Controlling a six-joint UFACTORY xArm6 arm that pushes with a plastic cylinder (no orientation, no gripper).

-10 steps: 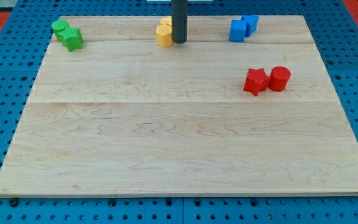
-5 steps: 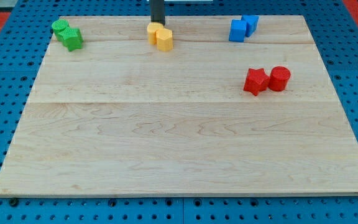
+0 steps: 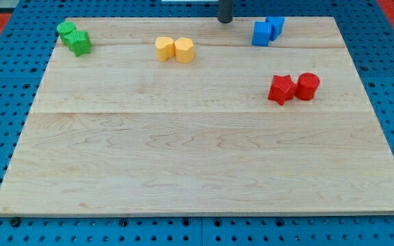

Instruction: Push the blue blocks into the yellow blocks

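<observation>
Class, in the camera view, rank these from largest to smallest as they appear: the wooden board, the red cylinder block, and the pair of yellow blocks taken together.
1. The wooden board, by far the largest.
2. The pair of yellow blocks, taken together.
3. The red cylinder block, though each single yellow block looks about its size.

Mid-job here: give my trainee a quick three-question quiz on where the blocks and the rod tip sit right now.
1. True or false: my tip touches the blue blocks.
2. Which pair lies nearest the view's left edge? A) the green blocks B) the yellow blocks C) the red blocks
3. Fill in: my tip stands between the yellow pair and the ____ pair, near the view's top.

Key:
1. False; a strip of wooden board separates them.
2. A.
3. Blue.
</observation>
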